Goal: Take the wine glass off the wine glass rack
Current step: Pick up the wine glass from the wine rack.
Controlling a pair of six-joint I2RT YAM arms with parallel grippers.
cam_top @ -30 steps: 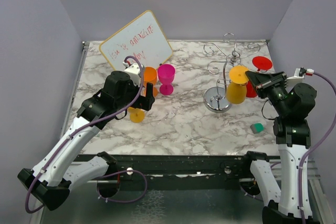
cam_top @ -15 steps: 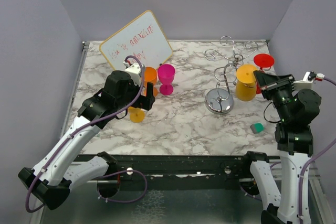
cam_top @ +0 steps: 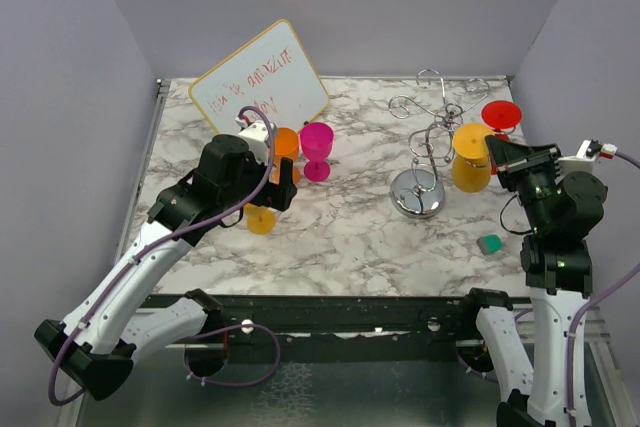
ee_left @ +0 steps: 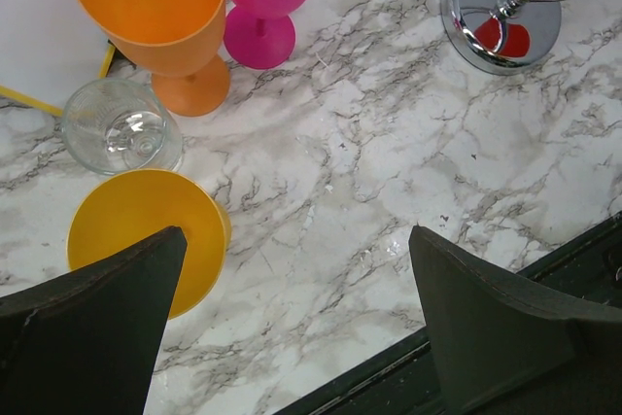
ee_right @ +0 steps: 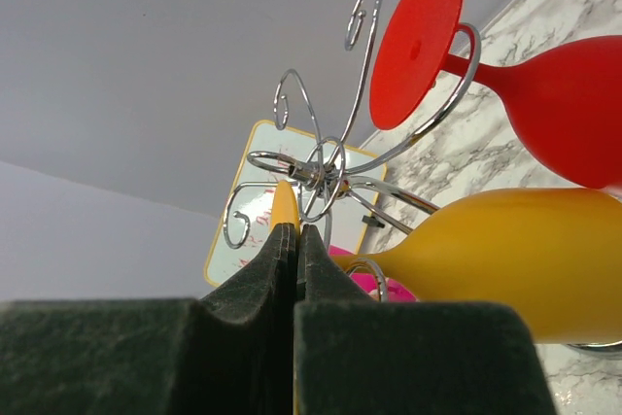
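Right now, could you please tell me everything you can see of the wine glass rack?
The wine glass rack is shiny silver wire, apparently metal: a round mirrored base, a thin central post and curled scroll arms on top. It stands on the marble table, right of centre. A red wine glass hangs by its foot from one arm. A yellow wine glass hangs beside the post, its foot pinched in the shut right end effector; whether it is free of its arm I cannot tell.

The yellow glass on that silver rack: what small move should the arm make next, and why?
Probably draw the yellow glass outward, off the wine glass rack. The right gripper is shut on its foot, but the stem seems hooked in a wire arm, close beside the red glass.
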